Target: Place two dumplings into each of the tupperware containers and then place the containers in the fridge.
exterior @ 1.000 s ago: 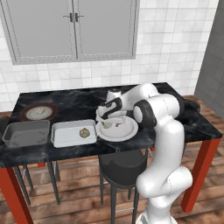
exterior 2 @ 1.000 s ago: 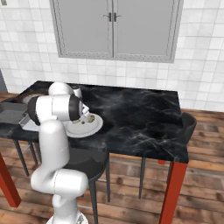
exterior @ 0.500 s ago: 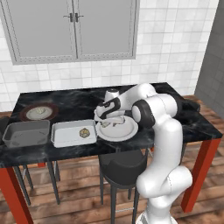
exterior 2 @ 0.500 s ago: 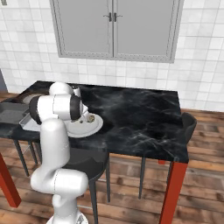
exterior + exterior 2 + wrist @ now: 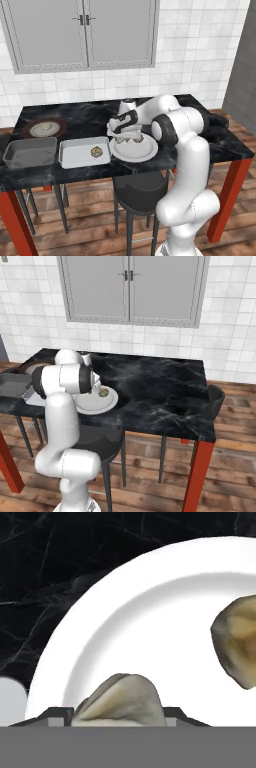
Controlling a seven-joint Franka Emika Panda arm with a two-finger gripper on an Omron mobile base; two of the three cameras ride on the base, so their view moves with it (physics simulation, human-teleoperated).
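My gripper [image 5: 120, 717] hangs low over the white plate [image 5: 150, 622], its fingertips pressed against both sides of a pale pleated dumpling [image 5: 122, 702]. A second dumpling [image 5: 237, 642] lies further along the same plate. In the left base view the gripper [image 5: 131, 136] is at the plate's [image 5: 135, 156] left part. The lighter tupperware container [image 5: 75, 157] sits just left of the plate with one dumpling [image 5: 96, 152] in it. The darker container [image 5: 30, 152] stands left of that. A tall grey slab [image 5: 245, 60] at the right edge may be the fridge; I cannot tell.
A brown-rimmed plate [image 5: 45, 128] lies at the table's back left. A black stool [image 5: 142, 187] stands under the table's front edge, and a dark chair [image 5: 216, 398] sits at its right end. Grey wall cabinet doors [image 5: 82, 32] hang above the tiles.
The fingers have drawn together around the dumpling on the white plate. The hand has stayed low over the plate and everything else is unmoved.
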